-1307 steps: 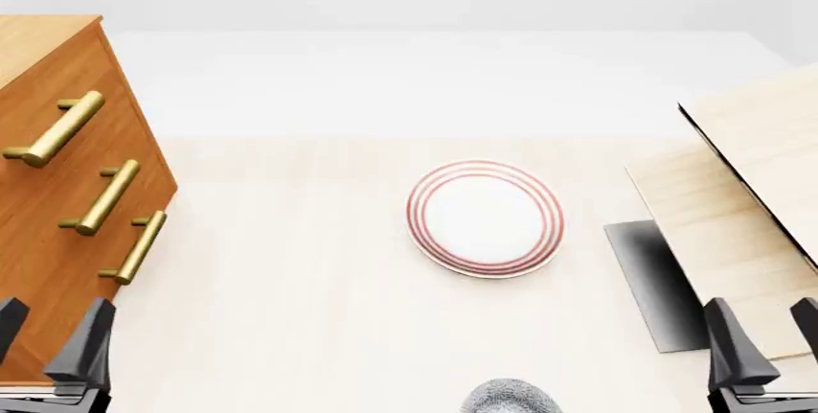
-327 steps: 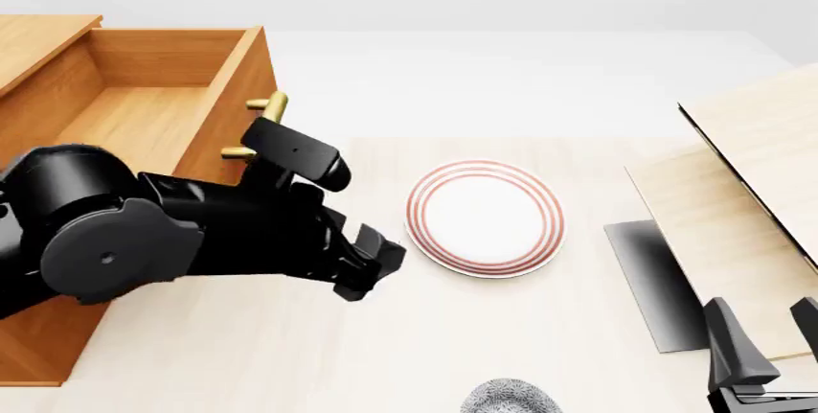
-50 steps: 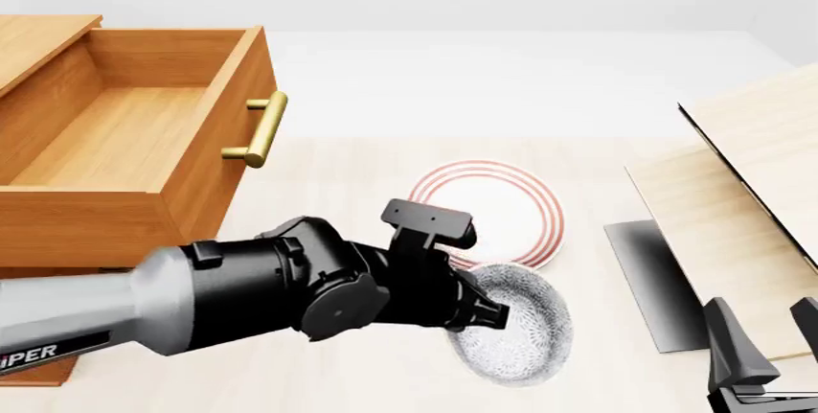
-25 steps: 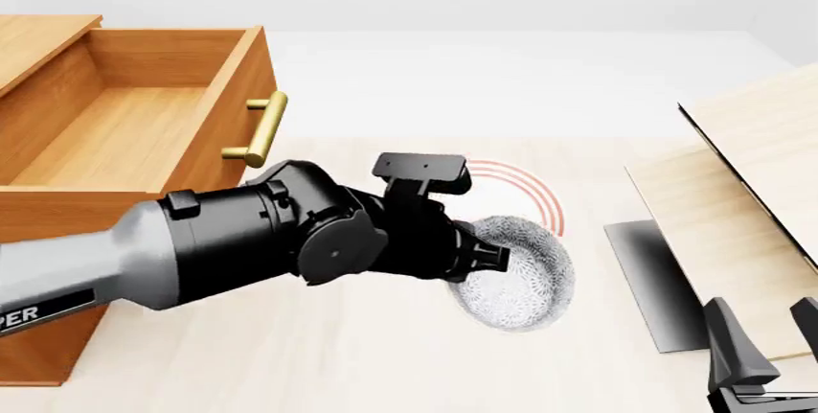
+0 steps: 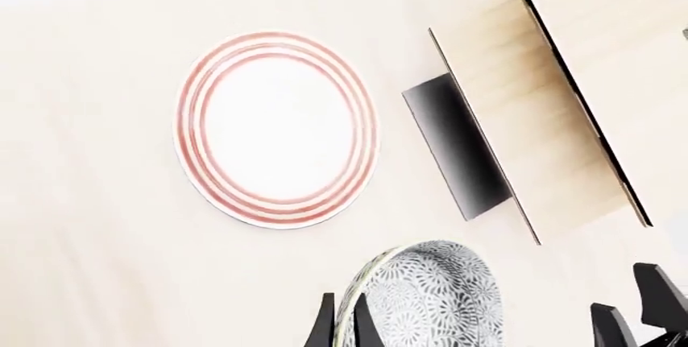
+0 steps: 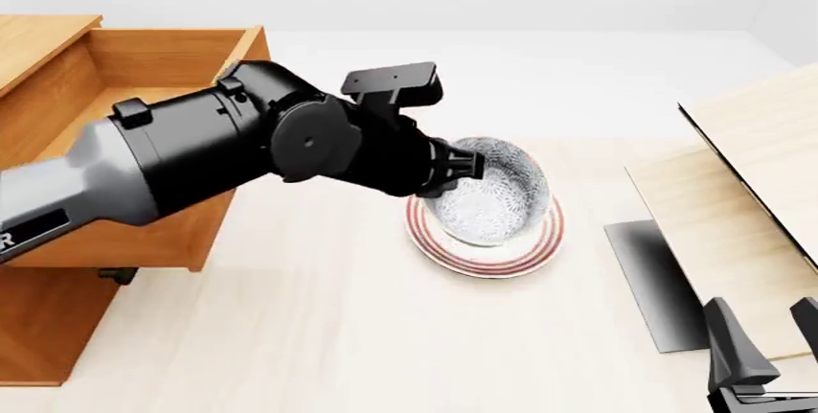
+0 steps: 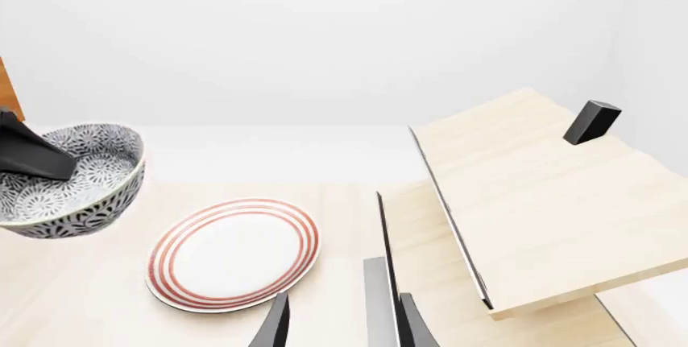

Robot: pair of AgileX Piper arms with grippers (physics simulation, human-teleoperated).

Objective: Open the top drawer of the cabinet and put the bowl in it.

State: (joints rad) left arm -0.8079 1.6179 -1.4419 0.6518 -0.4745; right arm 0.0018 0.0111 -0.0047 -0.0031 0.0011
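My left gripper [image 6: 450,175] is shut on the rim of the speckled grey-blue bowl [image 6: 495,191], which hangs tilted in the air above the red-ringed plate [image 6: 511,258]. In the left wrist view the fingers [image 5: 322,327] pinch the bowl [image 5: 430,303] at its rim. The right wrist view shows the bowl [image 7: 76,178] aloft. The cabinet [image 6: 45,332] stands at the left, its top drawer [image 6: 153,57] pulled out, to the left of the bowl. The arm hides the drawer's handle. My right gripper [image 6: 767,360] rests open at the near right edge, nothing in it.
The plate [image 5: 276,130] lies flat mid-table. Pale wood boards [image 6: 754,193] lean at the right with a dark shadow [image 6: 652,279] beneath; the right gripper [image 7: 344,327] sits close to their edge [image 7: 379,274].
The left arm has lifted the bowl and carried it away from the near edge and leftward; it now hangs over the plate, nearer the open drawer. The right arm has not moved.
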